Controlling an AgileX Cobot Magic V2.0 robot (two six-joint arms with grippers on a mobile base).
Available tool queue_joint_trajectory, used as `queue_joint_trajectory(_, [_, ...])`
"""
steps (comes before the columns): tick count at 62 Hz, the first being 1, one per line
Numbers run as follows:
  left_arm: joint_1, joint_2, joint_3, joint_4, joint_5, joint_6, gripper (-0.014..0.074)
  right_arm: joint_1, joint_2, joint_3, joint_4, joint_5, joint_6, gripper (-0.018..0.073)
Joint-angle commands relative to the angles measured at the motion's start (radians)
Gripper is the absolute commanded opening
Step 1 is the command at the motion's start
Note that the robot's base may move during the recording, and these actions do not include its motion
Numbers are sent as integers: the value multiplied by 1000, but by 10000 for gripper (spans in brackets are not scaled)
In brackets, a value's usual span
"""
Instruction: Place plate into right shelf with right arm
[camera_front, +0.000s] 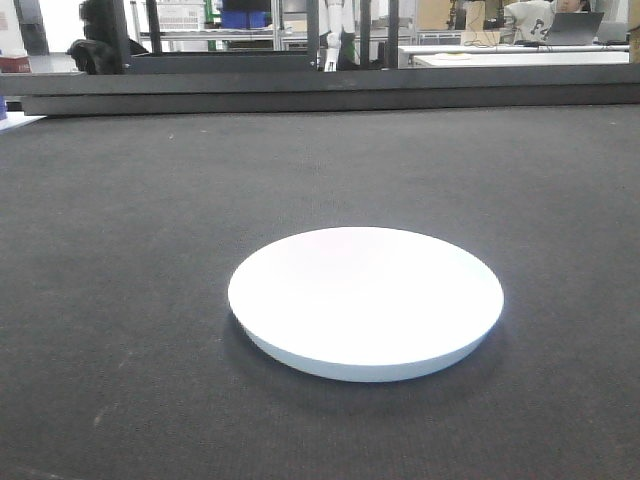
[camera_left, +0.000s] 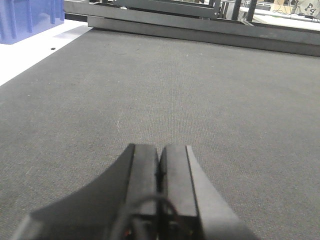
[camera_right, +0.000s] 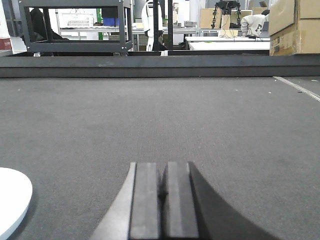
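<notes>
The white round plate (camera_front: 366, 300) lies flat on the dark mat (camera_front: 150, 250), alone in the middle of the front view. Its edge also shows as the plate (camera_right: 12, 202) at the lower left of the right wrist view. My right gripper (camera_right: 163, 165) is held well above the mat to the right of the plate, shut with nothing between its fingers. My left gripper (camera_left: 160, 148) is likewise shut and empty above bare mat. No gripper appears in the front view. The right shelf is out of view.
A dark raised rail (camera_front: 320, 90) borders the mat's far edge. A blue plastic bin (camera_left: 27, 20) stands at the far left on a white surface. Cardboard boxes (camera_right: 295, 25) sit at the far right. Dark metal racks (camera_right: 75, 27) and desks stand beyond the rail.
</notes>
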Motion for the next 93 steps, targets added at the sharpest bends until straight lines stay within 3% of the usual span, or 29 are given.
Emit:
queue_joint_trajectory(1, [-2,-10,10,-8,-90,-7,-128,-7,-17,-16,-4,-90,-5,52])
queue_joint_trajectory(24, [-2,-10,10,-8,-90,-7,-128,-7,-17,-16,-4,-93,-5,52])
queue_joint_trajectory(34, [-2,-10,10,-8,-90,-7,-128,-7,-17,-25,-14,-214,-5,52])
queue_joint_trajectory(49, [-2,-10,10,-8,-90,-7,-128,-7,73,-232,16,-152,4,52])
queue_joint_trajectory(62, [-2,-10,10,-8,-90,-7,-128,-7,296,-410,16,76,4,52])
queue_joint_trajectory(76, [-2,-10,10,-8,-90,-7,-128,-3,600,-580,14,432,4,52])
queue_joint_trajectory(93, [-2,-10,10,-8,-90,-7,-128,2,923,-737,4,586,10,52])
